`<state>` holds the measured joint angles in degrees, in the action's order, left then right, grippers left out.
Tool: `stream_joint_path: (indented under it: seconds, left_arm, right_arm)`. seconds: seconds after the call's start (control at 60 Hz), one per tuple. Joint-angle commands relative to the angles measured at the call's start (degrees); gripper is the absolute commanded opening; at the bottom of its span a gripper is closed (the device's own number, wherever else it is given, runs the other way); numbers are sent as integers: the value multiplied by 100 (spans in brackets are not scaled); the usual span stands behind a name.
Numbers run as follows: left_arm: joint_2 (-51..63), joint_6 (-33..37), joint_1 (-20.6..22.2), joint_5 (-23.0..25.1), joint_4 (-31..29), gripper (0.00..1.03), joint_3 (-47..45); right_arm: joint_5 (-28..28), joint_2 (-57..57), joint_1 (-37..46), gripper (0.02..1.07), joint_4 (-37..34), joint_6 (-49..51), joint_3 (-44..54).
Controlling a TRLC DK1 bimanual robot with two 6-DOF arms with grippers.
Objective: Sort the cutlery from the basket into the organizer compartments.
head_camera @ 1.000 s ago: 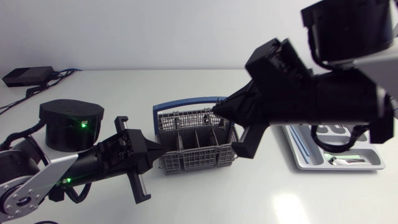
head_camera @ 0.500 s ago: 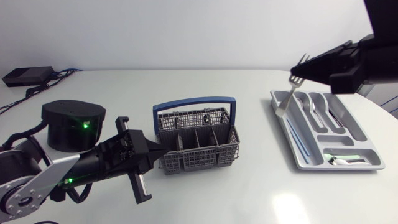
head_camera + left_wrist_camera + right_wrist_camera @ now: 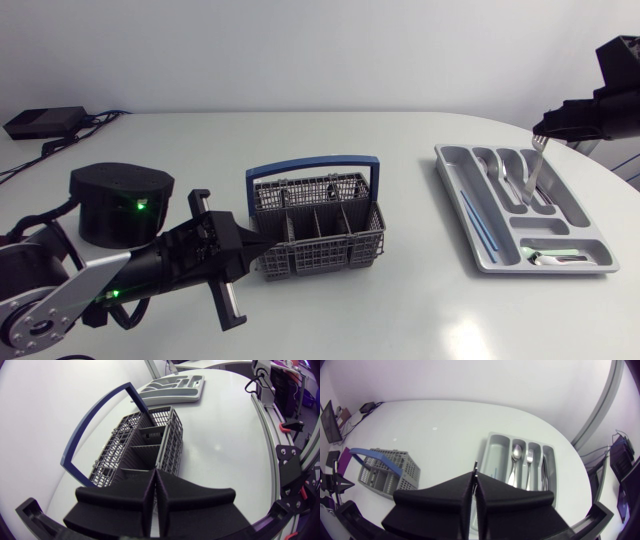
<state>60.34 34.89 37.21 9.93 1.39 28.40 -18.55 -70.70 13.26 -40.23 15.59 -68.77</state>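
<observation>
A grey wire basket (image 3: 316, 226) with a blue handle stands mid-table; no cutlery shows in it. My left gripper (image 3: 258, 243) is shut and empty, its tip against the basket's near left side; the left wrist view has the gripper (image 3: 154, 479) right at the basket (image 3: 142, 442). To the right lies the grey organizer (image 3: 482, 256), with spoons (image 3: 505, 176) in one compartment. My right gripper (image 3: 546, 127) is shut on a silver fork (image 3: 532, 167) that hangs slanted over the organizer's middle compartments. In the right wrist view the shut gripper (image 3: 474, 480) is above the organizer (image 3: 496, 445).
My left arm's round black housing is left of the basket. A black power adapter (image 3: 45, 122) with cables lies at the far left corner. A thin blue piece (image 3: 475, 218) lies in the organizer's long left compartment, and something small (image 3: 552, 258) in its front one.
My right arm has swung from above the basket to the right with the fork, which now hangs over the organizer. The left arm has stayed put.
</observation>
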Motion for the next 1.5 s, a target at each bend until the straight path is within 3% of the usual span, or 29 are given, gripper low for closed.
stream_joint_path:
  seconds: [0.0, 0.4, 0.667, 1.167, 1.483]
  left_arm:
    - [48, -88, 41, -53, 37, 4, 78]
    - [-31, -88, 67, -62, -33, 4, 86]
    - [-31, -114, 190, -194, -42, 4, 104]
    - [-224, -62, 93, -202, -104, 4, 34]
    - [-224, 17, -47, -194, -42, 4, -81]
  right_arm:
    - [132, -401, 204, 7, 147, -92, -242]
    - [1107, -2001, 538, 7, 604, -1041, -1209]
    - [1222, -3082, 652, 7, 217, -1603, -2105]
    - [1591, -4286, 555, 7, -143, -1603, -3221]
    - [1784, -5349, 520, 7, -873, -1823, -4461]
